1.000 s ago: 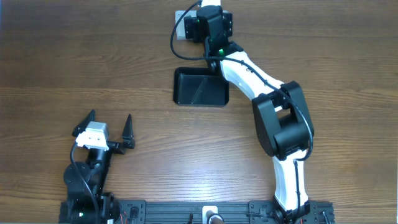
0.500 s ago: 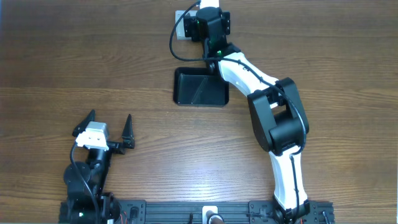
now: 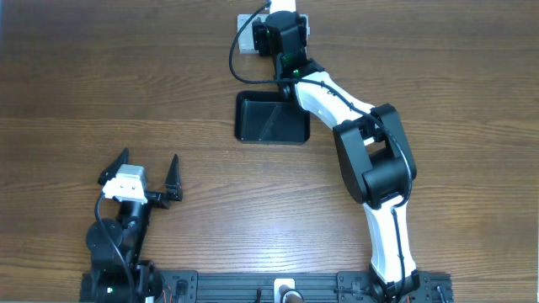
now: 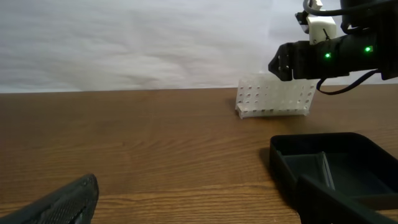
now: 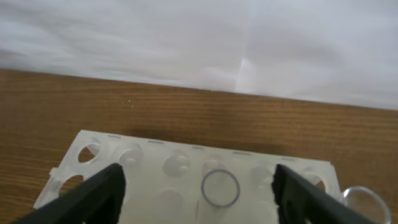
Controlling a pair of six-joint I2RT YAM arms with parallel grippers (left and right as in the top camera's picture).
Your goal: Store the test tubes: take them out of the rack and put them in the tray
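- You have one clear tube (image 5: 220,188) standing upright in the rack (image 5: 155,165). Its round rim shows in a hole near the middle of the row.
- A second clear rim (image 5: 364,198) sits at the rack's end, past one of the gripper's fingers.
- The rack is white, has rows of holes, and stands on the surface (image 3: 101,76) at its far edge, by the white backdrop.
- Your right gripper (image 5: 198,169) hangs above the rack with its fingers spread wide. One finger is on each side of the middle tube, neither touches it, and nothing is held.
- The left wrist view shows that gripper just over the rack's top and clear of it.
- The black tray (image 3: 253,109) lies on the surface just in front of the rack, on the side nearer the arms' bases and close to it.
- A thin pale line crosses the tray floor. You cannot tell whether it is a tube or a ridge.
- Your left gripper (image 3: 150,155) is well apart from the rack and tray, near its own base. Its fingers are fully spread and it holds nothing.
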